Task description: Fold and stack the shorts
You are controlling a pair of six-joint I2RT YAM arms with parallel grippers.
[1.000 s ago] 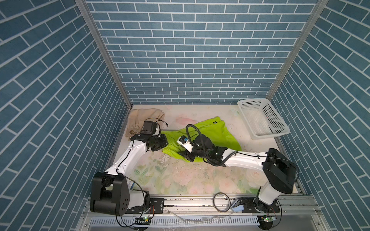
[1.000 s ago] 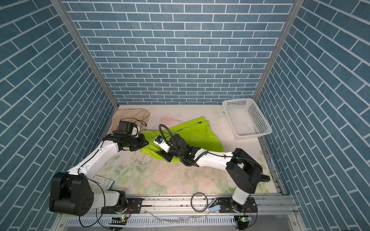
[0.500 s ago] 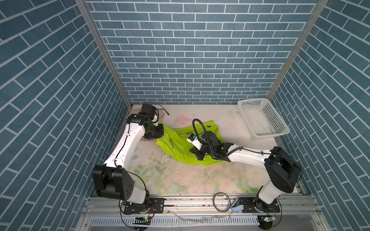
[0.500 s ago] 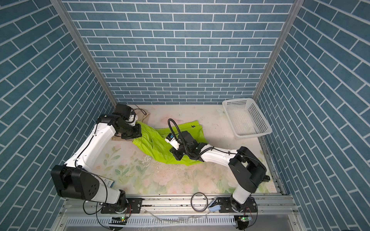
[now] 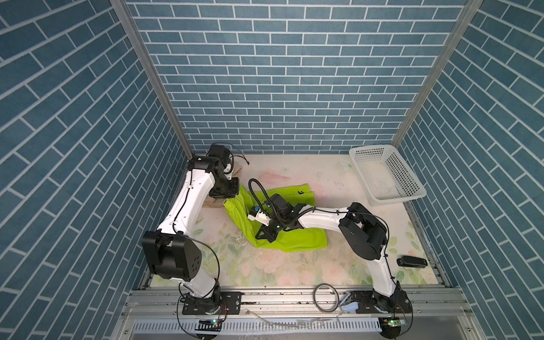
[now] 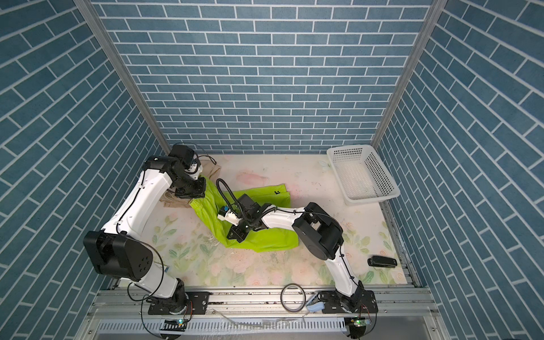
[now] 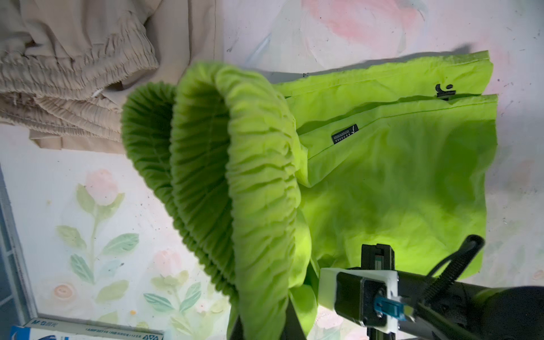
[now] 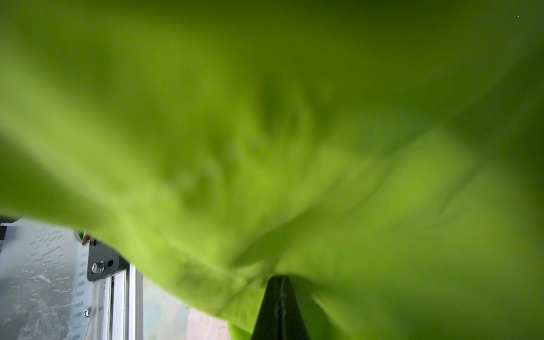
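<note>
A floral-printed table [image 5: 279, 265] sits inside blue brick-patterned walls, with two white robot arms reaching over it.

At the far left, the beige shorts [image 7: 88, 59] lie bunched near the back corner, mostly hidden under the left arm in both top views. The gathered waistband shows clearly in the left wrist view.

Just beside them, the left gripper [image 5: 226, 195] is closed on the waistband of the lime-green shorts [image 5: 294, 238], holding that end lifted off the table. The ruffled band hangs in a loop in the left wrist view.

The rest of the green shorts spread across the middle of the table, leg hems toward the right, a small dark logo [image 7: 444, 91] near one hem.

The right gripper [image 5: 265, 234] reaches across the middle to the near edge of the green shorts. Its jaws are pressed together on green fabric, which fills the blurred right wrist view.

At the back right stands a white perforated basket [image 5: 394, 200], well apart from both pairs. A small black object [image 5: 412, 261] lies near the front right edge.
</note>
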